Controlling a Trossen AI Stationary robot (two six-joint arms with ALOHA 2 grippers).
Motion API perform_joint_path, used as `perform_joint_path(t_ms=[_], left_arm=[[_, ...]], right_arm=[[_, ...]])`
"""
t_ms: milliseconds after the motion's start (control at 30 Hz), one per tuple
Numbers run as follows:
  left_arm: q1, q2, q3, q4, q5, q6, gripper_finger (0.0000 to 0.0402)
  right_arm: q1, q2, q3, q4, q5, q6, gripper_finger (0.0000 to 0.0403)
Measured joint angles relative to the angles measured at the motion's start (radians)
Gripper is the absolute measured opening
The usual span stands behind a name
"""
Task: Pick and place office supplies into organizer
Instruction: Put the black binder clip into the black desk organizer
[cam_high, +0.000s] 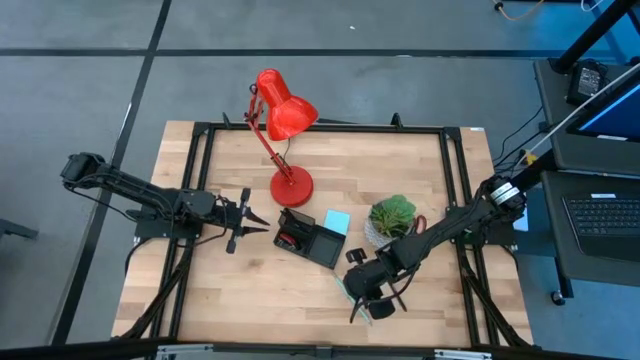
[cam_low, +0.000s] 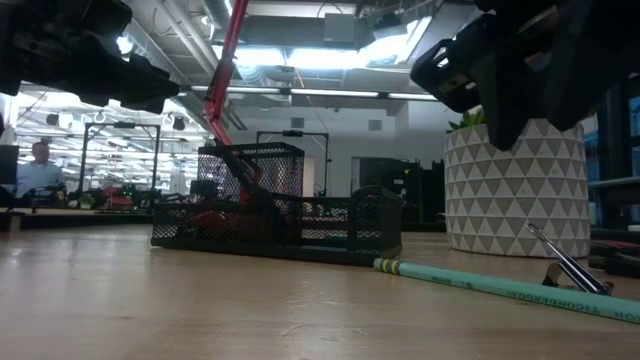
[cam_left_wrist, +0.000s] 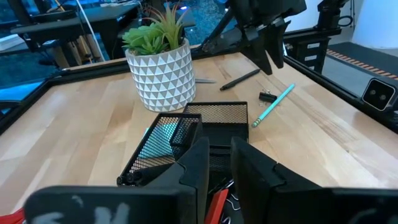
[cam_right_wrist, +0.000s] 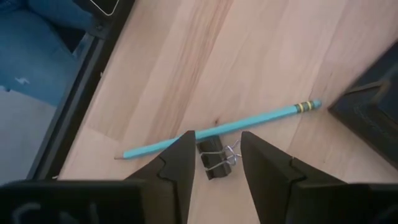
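The black mesh organizer (cam_high: 310, 238) (cam_low: 280, 215) (cam_left_wrist: 186, 143) stands mid-table, with red-handled scissors (cam_high: 288, 238) (cam_left_wrist: 214, 205) inside it. A light blue sticky-note pad (cam_high: 337, 221) lies beside it on the far-right side. A teal pencil (cam_right_wrist: 217, 130) (cam_low: 500, 285) (cam_left_wrist: 272, 106) and a black binder clip (cam_right_wrist: 214, 160) (cam_left_wrist: 267, 96) lie on the wood near the table's near right. My right gripper (cam_right_wrist: 217, 140) (cam_high: 368, 300) hangs open above them, pointing down, clear of the table. My left gripper (cam_left_wrist: 219, 152) (cam_high: 262, 226) hovers left of the organizer, with a narrow gap between its fingers.
A green plant in a white patterned pot (cam_high: 392, 215) (cam_left_wrist: 158, 68) stands right of the organizer. A red desk lamp (cam_high: 285, 150) stands behind the organizer. A dark pen (cam_left_wrist: 239, 79) lies near the pot. Bare wood stretches along the near edge and the left half.
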Motion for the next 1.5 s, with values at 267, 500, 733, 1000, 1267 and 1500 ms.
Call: perform_joint_path(t_ms=[267,500,733,1000,1267,1500], left_arm=[[0.0,0.0,0.0,0.0,0.0,0.0,0.006],[0.0,0.0,0.0,0.0,0.0,0.0,0.0059],[0.0,0.0,0.0,0.0,0.0,0.0,0.0059],[0.0,0.0,0.0,0.0,0.0,0.0,0.0059],[0.0,0.0,0.0,0.0,-0.001,0.0,0.0059],[0.0,0.0,0.0,0.0,-0.001,0.0,0.0059]], right_arm=[[0.0,0.0,0.0,0.0,0.011,-0.091,0.0132],[0.0,0.0,-0.009,0.0,0.059,-0.135,0.0132],[0.0,0.001,-0.074,0.052,0.062,-0.135,0.0132],[0.0,0.001,-0.134,0.137,0.061,-0.133,0.0132],[0.0,0.001,-0.183,0.226,0.047,-0.127,0.0132],[0.0,0.066,-0.183,0.244,0.005,-0.104,0.0132]])
